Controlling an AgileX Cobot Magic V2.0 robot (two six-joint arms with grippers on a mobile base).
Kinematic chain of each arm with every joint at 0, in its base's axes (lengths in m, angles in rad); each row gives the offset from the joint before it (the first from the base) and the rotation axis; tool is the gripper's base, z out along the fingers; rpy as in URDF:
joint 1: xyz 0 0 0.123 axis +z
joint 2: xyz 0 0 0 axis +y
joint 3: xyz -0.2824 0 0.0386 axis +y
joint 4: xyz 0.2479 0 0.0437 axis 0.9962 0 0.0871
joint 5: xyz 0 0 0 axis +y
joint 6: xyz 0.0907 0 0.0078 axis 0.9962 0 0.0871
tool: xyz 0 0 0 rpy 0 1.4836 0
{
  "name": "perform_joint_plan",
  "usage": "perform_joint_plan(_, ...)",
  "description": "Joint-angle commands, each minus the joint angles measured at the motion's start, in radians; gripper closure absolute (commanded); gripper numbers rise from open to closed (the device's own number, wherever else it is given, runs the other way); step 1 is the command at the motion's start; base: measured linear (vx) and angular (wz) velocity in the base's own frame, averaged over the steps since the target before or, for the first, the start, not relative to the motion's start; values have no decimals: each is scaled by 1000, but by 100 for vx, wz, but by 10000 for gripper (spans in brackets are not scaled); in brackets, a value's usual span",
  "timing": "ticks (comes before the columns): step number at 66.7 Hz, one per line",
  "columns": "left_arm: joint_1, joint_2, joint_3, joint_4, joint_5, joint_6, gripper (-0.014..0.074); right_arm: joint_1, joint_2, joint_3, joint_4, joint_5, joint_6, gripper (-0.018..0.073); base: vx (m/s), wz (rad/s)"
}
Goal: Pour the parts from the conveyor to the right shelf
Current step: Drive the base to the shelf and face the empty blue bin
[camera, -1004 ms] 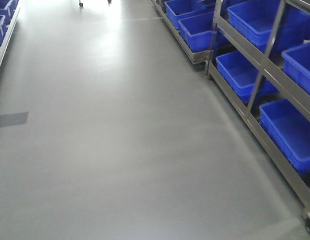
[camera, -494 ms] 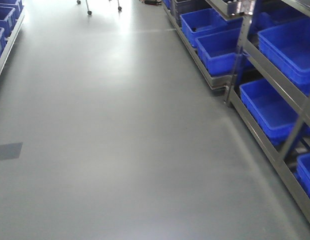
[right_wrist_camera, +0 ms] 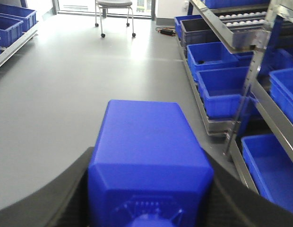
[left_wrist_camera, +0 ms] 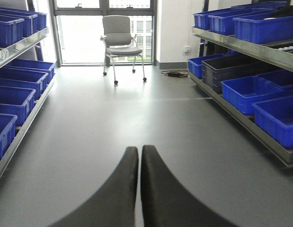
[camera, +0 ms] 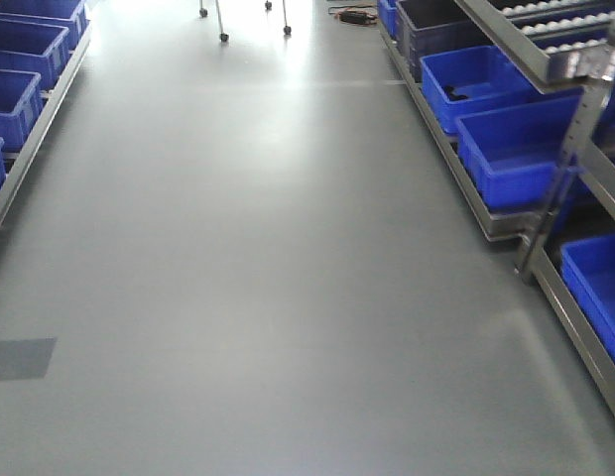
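Here, left fingers (left_wrist_camera: 123, 189) press together empty, right fingers (right_wrist_camera: 52, 191) clasp the blue part (right_wrist_camera: 149, 156); wide floor (camera: 268, 248) flanks the right shelf (camera: 516, 48).

right shelf (camera: 580, 64) cropped, block (right_wrist_camera: 146, 151) base cropped

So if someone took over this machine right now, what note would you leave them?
Left claw: shut, empty.
Right claw: shut on the blue part.
Right shelf, with its blue bins, stands ahead on the right. The conveyor is not in any view.
Done: the part is in the claw.
Left: reach the shelf and tip the part into a bin.
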Motion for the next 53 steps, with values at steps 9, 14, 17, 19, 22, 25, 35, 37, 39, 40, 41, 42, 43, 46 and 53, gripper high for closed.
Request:
perform_joint_plan(9, -7, 18, -20, -8, -79, -8, 602, -2, 17, -26, -2, -80, -9, 564, 62, 20)
perform_joint_plan(14, -7, 18, -20, -8, -79, -8, 602, -2, 17, -26, -2, -80, -9, 564, 59, 23)
perform_joint_plan(17, -7, 18, -20, -8, -79, -8, 602, -2, 17, -26, 2, -80, -9, 564, 57, 28)
perform_joint_plan(19, -7, 18, -20, -8, -79, -8, 602, -3, 17, -26, 1, -80, -9, 564, 55, 33)
perform_joint_plan(22, -7, 18, -20, -8, -79, -8, 602, -3, 17, -26, 1, -80, -9, 564, 53, 38)
perform_joint_plan(25, -7, 18, -20, -8, -79, -8, 602, -3, 17, -26, 1, -80, -9, 564, 52, 47)
perform_joint_plan(35, -7, 18, -20, -8, -79, -8, 602, -3, 17, -26, 1, -80, -9, 564, 48, 66)
perform_joint_plan(37, -7, 18, -20, -8, -79, -8, 602, -3, 17, -26, 1, -80, -9, 564, 45, 82)
perform_joint_plan(39, -7, 18, -20, -8, -79, -8, 602, -3, 17, -26, 1, -80, -9, 564, 45, 85)
perform_joint_plan(40, -7, 18, -20, -8, -79, -8, 602, -3, 17, -26, 1, -80, -9, 564, 44, 91)
perform_joint_plan(41, -7, 18, -20, -8, -79, -8, 602, -3, 17, -26, 1, -80, -9, 564, 44, 93)
perform_joint_plan(42, -7, 18, -20, -8, -79, -8, 602, -3, 17, -26, 1, -80, -9, 564, 44, 93)
perform_joint_plan(43, -7, 18, -20, -8, -79, -8, 602, -3, 17, -26, 1, -80, -9, 564, 43, 98)
perform_joint_plan(46, -7, 18, -20, -8, -79, -8, 602, -3, 17, -26, 1, -80, -9, 564, 42, 103)
perform_joint_plan(53, -7, 18, -20, -8, -79, -8, 602, -2, 17, -26, 0, -80, -9, 564, 39, 111)
